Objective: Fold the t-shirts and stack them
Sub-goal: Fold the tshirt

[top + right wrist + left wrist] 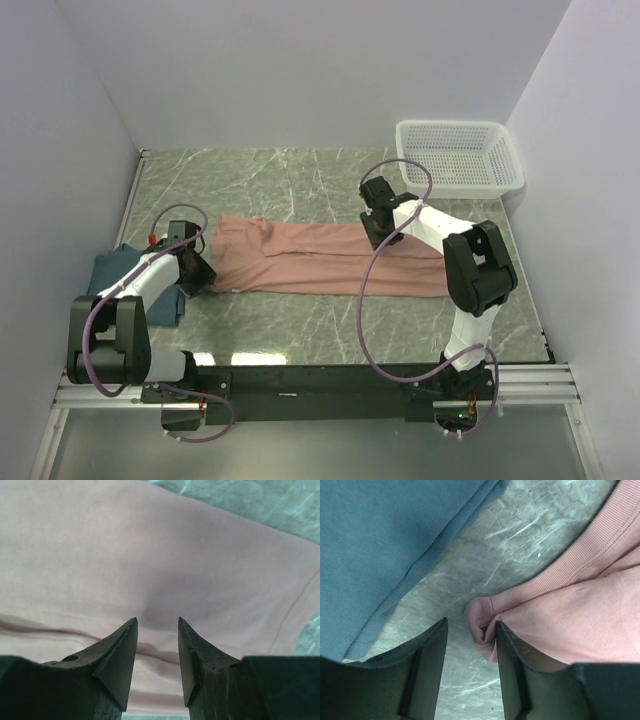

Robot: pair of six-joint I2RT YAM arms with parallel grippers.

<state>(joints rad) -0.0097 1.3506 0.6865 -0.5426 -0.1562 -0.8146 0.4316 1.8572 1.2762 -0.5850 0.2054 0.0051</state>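
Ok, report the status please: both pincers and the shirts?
Left pincer open, pink shirt edge at its tips, not clamped. Right pincer open, low over same shirt. Teal shirt lies aside, left. Nothing in the way.

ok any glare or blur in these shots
top view: white glare patch on the table near its front left edge; left wrist: bright streaks on the marble, pink shirt ribbing sharp; right wrist: cloth soft and flat, right gripper nearly black

Green-grey, white-veined marble tabletop [300, 180], evenly lit, with plain pale walls [320, 60] rising along its left, far and right edges.
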